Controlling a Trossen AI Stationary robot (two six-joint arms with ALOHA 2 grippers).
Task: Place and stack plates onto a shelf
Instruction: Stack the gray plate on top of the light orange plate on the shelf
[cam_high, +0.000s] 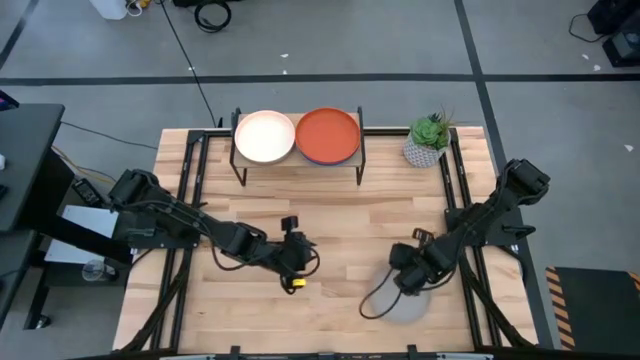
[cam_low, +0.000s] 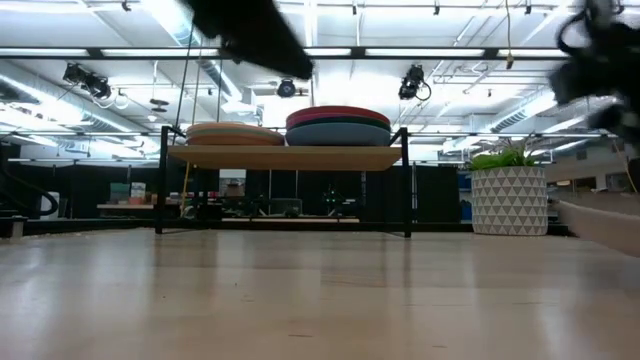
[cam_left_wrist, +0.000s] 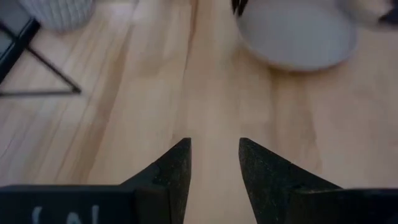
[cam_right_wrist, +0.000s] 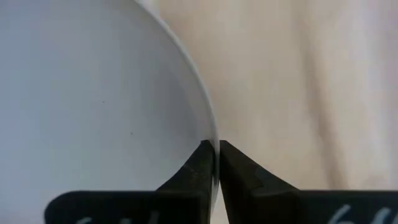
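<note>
Pinched at its rim between the right hand's closed fingers, one grey plate hangs just over the table's near right part. Two stacks of plates sit on the shelf, cream plate and orange plate topmost. Left hand hovers open mid-table, well apart from them.

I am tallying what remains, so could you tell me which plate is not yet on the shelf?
The grey plate, held just over the table with the right gripper shut on its rim. The others sit stacked on the shelf.
</note>
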